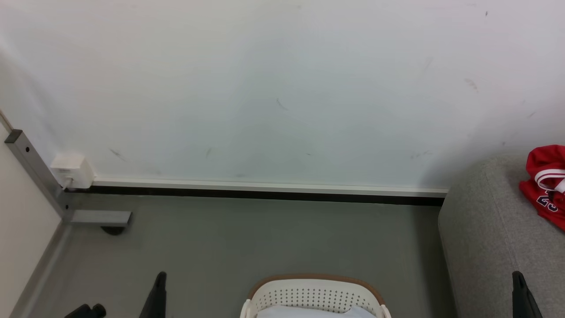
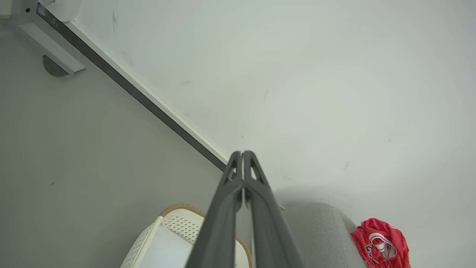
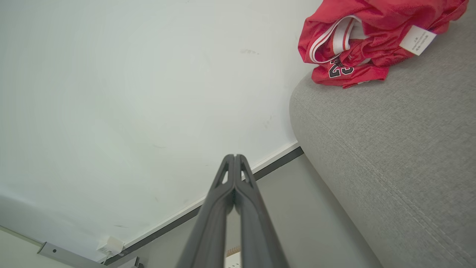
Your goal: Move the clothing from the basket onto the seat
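Note:
Red clothing with white trim and dark numerals lies crumpled on the grey seat at the right; the clothing shows a white label in the right wrist view, and the clothing sits far right in the left wrist view. The off-white basket with a brown rim stands on the floor at bottom centre, something pale inside it. My left gripper is shut with nothing in it, left of the basket. My right gripper is shut and holds nothing, by the seat's edge.
A white wall fills the background, with a dark skirting strip along the grey floor. A white socket box and a grey metal frame leg stand at the left corner.

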Controlling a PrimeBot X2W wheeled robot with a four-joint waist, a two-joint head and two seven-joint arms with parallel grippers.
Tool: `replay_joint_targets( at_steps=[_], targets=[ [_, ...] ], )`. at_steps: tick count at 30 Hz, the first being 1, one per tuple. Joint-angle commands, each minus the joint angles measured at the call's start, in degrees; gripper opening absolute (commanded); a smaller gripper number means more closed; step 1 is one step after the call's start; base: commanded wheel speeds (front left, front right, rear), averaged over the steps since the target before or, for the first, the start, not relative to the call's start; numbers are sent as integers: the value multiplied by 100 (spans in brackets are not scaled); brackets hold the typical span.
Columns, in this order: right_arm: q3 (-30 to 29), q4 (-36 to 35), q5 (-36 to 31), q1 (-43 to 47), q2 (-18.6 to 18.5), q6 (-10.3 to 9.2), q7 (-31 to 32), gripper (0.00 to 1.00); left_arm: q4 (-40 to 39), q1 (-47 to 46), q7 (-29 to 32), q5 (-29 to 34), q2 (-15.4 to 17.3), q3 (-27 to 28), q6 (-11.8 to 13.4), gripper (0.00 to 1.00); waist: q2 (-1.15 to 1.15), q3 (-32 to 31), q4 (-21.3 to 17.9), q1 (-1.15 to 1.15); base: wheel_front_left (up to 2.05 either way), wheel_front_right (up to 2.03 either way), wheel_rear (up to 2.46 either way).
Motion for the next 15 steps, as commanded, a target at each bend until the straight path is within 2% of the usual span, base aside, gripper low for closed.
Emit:
replay_joint_targets(
  at_steps=[1,15],
  targets=[
    [-20,-85,213,-167,-36,-4,47,0,-100,-149,40,-224,8,49,-7,0,0,4,-1,0,0,0,0],
    [-31,-106,1221,-305,-4,-6,310,0,-206,-220,304,-1137,-10,210,-9,0,0,50,-17,0,0,0,0]
  ],
)
